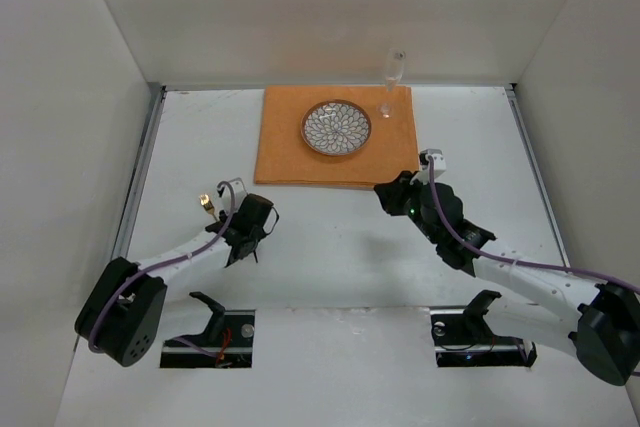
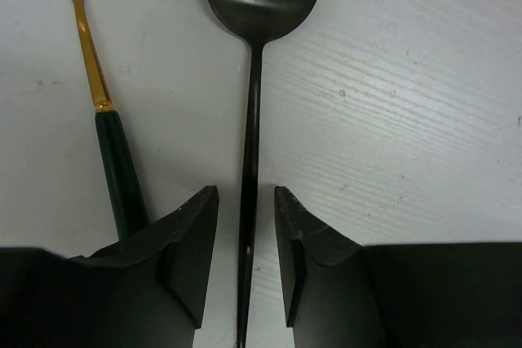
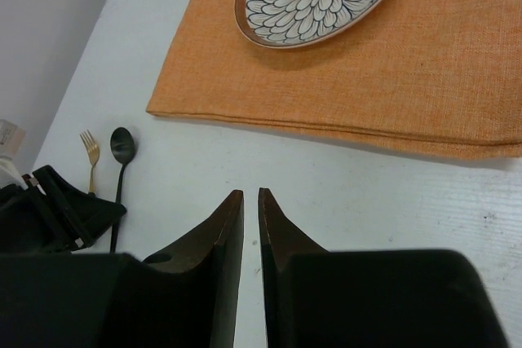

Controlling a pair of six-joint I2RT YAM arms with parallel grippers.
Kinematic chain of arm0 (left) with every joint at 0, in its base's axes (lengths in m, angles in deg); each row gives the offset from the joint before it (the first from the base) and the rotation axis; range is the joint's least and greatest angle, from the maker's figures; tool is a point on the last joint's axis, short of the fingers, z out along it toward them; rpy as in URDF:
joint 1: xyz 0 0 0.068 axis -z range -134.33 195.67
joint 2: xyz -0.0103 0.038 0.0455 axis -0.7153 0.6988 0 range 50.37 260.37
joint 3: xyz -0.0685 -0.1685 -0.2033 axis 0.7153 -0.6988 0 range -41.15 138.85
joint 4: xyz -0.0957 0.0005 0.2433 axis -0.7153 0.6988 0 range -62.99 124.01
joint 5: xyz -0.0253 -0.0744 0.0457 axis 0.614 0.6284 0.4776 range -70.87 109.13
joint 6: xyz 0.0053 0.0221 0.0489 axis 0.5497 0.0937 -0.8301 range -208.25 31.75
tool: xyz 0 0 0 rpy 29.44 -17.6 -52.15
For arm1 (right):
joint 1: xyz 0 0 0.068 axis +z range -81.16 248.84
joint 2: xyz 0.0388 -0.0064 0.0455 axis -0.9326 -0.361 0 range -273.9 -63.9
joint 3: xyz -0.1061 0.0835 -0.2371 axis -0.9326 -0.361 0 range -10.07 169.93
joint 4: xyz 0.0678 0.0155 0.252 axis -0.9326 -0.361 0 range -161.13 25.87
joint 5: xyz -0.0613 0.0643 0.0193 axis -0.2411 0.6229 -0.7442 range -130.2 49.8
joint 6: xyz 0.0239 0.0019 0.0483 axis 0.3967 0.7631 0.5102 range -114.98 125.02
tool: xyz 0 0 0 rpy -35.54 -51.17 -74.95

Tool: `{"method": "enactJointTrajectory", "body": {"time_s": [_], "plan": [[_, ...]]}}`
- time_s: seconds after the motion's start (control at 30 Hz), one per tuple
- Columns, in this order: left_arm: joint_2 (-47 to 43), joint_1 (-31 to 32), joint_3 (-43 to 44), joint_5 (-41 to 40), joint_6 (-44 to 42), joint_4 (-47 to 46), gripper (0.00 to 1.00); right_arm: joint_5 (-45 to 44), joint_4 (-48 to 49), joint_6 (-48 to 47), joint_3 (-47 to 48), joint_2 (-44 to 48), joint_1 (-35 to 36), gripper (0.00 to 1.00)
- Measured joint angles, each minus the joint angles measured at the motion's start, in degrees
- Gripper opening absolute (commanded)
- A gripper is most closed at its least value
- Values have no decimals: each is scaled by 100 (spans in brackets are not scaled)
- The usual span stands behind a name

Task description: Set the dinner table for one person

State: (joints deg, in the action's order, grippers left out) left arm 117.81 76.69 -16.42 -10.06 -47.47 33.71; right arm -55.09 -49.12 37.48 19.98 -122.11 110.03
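Observation:
A black spoon (image 2: pixel 259 55) lies on the white dinner table (image 1: pixel 330 247), bowl pointing away. My left gripper (image 2: pixel 246 201) is open, its jaws either side of the spoon's handle without touching it. A gold fork with a dark green handle (image 2: pixel 94 79) lies just left of the spoon; its gold tip also shows in the top view (image 1: pixel 205 202). My right gripper (image 3: pixel 251 197) is shut and empty, well above the table just in front of the orange mat (image 3: pixel 424 63). A flower-patterned plate (image 1: pixel 336 127) sits on the mat.
A tall clear glass (image 1: pixel 392 82) stands at the mat's back right corner. White walls close in the table on three sides, and metal rails (image 1: pixel 142 177) run along its side edges. The right wrist view shows the spoon (image 3: pixel 122 146) and fork (image 3: pixel 90 151) beside my left gripper.

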Motion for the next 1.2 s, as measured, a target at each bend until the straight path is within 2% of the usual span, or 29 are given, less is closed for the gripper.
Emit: {"method": "enactJointTrajectory", "body": {"time_s": [0.17,0.33,0.47,0.53,0.63,0.77,0.87,0.97,1.2], "plan": [[223,-46,81,-46,-48,-199,16,37,50,33,-4,0,-33,23],[256,-118,81,-39,-96,-271,4,42,68,61,-28,15,-164,39],[157,-96,83,-31,-201,-205,1,46,92,107,-136,118,-358,50],[-44,-28,157,-24,-262,20,1,46,101,146,-188,195,-476,52],[-317,297,629,-33,-402,389,1,42,136,236,-282,304,-686,52],[-175,920,1860,4,-616,435,1,37,219,385,-463,422,-1038,52],[411,1355,2870,116,-820,81,1,31,219,520,-597,527,-1307,52],[1375,1617,3869,365,-990,-332,1,7,216,671,-767,750,-1565,52],[4203,1836,6443,835,-1191,-715,1,-94,192,1029,-1040,1233,-2321,52]]}}
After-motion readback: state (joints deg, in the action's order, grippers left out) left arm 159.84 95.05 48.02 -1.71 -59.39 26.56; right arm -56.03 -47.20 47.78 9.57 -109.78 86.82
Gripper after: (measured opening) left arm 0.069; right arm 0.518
